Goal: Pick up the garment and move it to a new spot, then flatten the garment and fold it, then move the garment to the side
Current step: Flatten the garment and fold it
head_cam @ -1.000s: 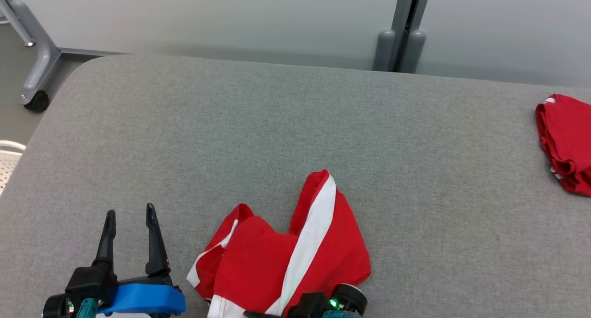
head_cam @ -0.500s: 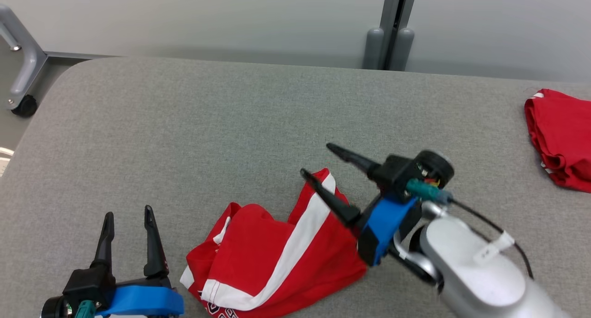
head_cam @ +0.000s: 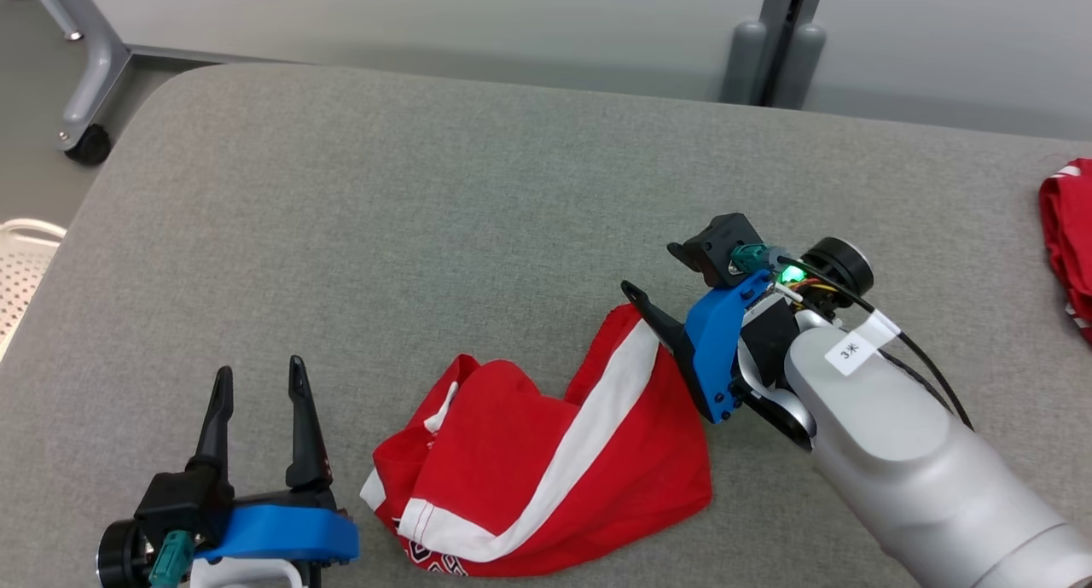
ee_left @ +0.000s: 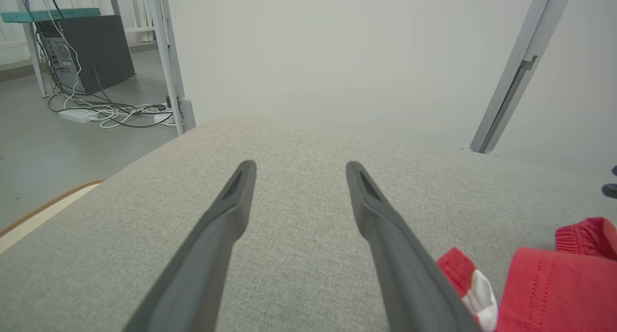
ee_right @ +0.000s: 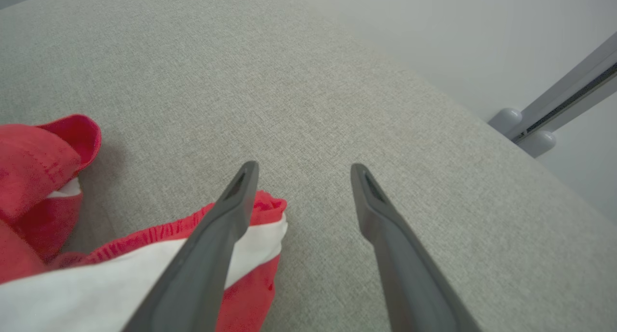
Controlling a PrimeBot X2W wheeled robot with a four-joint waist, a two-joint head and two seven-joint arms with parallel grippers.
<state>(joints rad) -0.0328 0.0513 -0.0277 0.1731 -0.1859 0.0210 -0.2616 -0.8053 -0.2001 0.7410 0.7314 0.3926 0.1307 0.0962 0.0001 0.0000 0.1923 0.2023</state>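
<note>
The garment (head_cam: 546,477), red with a broad white stripe, lies crumpled on the grey padded table (head_cam: 426,187) near its front edge. My right gripper (head_cam: 653,268) hovers open at the garment's far right corner, fingers pointing left and away. In the right wrist view, my right gripper (ee_right: 303,168) has its left finger over the garment's (ee_right: 96,284) striped corner and nothing between the jaws. My left gripper (head_cam: 260,370) stands open to the left of the garment, apart from it. The left wrist view has my left gripper (ee_left: 300,166) over bare table and the garment (ee_left: 554,284) at lower right.
A second red cloth (head_cam: 1066,247) lies at the table's right edge. A white perforated basket (head_cam: 21,255) sits off the left side. A grey frame leg with a caster (head_cam: 90,136) stands on the floor at back left, and a grey post (head_cam: 776,50) behind the table.
My right gripper opened and let go of the garment, then came up to the garment's far right corner. The garment settled lower on the table. The head camera shifted.
</note>
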